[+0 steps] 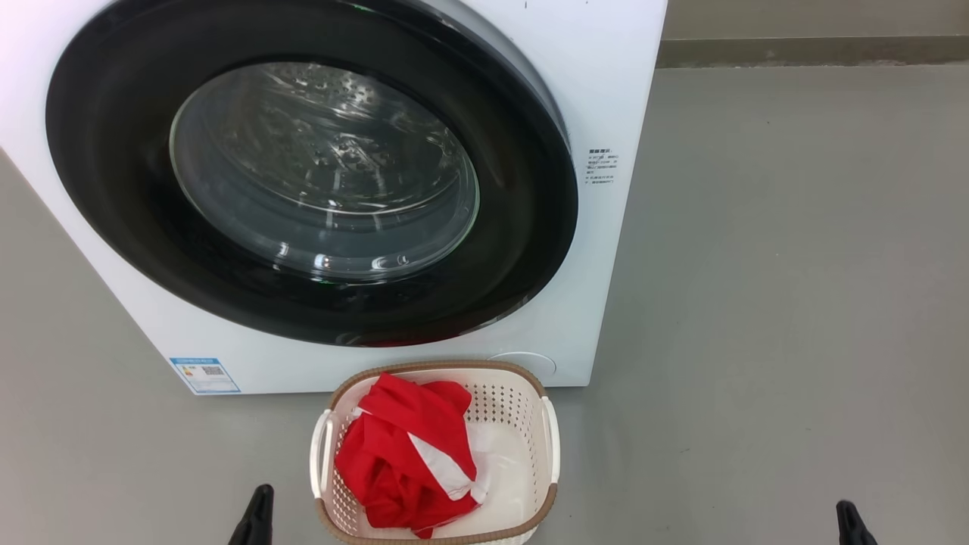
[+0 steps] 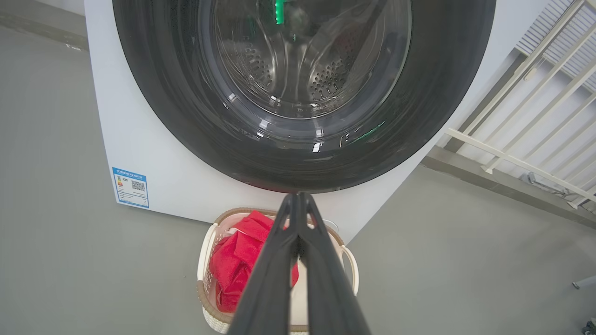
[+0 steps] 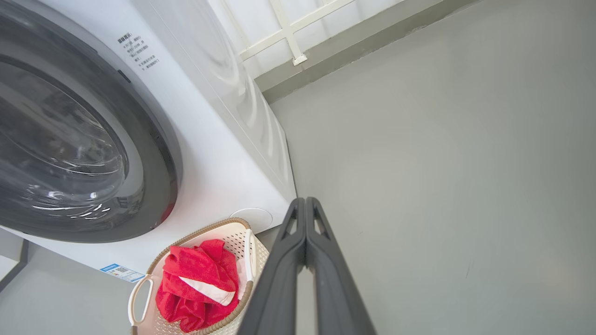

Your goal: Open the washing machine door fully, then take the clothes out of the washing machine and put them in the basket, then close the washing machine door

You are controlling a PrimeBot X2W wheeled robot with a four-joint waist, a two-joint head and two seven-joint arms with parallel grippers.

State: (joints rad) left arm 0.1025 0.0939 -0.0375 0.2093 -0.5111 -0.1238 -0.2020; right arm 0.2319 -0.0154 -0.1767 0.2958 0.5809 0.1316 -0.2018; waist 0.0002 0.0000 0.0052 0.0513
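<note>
Two end effectors, and both are pinched shut on nothing. The left end effector has its fingers pressed tip to tip, and the right end effector matches it. The clothes are a red heap with a white patch, sitting inside the basket towards its left wall. The basket stands on the floor, just in front of the washing machine, with its long axis running across the front of the machine.

Now the washing machine door. Its black rim looks flush against the white front (whether the latch has caught, the views cannot say), and no red shows in the drum behind the glass.

So the task looks all but finished, and the relation that counts is door to arms. From the head view the door lies ahead and up, offset towards the robot's left. The left wrist view has it dead ahead, just beyond the closed fingertips. The right wrist view has it well off to that view's left, with open floor straight ahead. If a final press on the rim is needed, the left arm looks the nearer and squarer choice. The basket also sits between the two arms, closer to the left one.
</note>
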